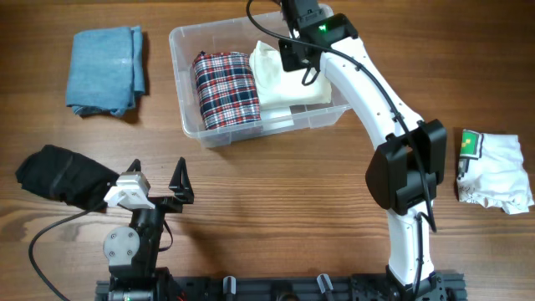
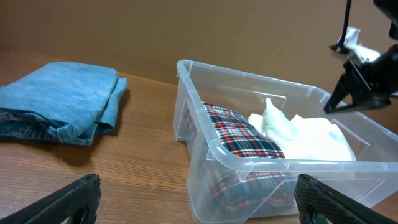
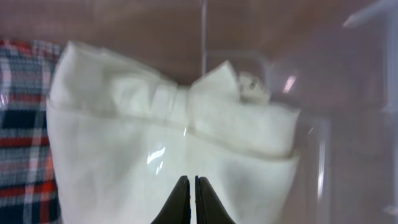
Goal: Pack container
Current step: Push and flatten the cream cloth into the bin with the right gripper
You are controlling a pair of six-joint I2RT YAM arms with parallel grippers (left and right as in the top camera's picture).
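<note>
The container point(image 1: 178, 75) sits at 12 o'clock, holding a plaid garment point(image 1: 224, 88) and a cream garment point(image 1: 280, 79). The right gripper point(image 3: 188, 180) hangs over the cream one, fingers pressed together on nothing, so that placement looks done. The left gripper point(image 1: 157, 176), at 9 o'clock, is spread wide. The next move likely calls for fetching the black garment point(image 1: 58, 176) beside it.

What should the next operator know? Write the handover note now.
Left gripper: open, empty, raised beside the black cloth.
Right gripper: fingers shut, over the cream cloth inside the tub.
Done: plaid cloth and cream cloth lie side by side in the tub.
Left: blue cloth, black cloth and white printed cloth lie on the table outside it.
</note>
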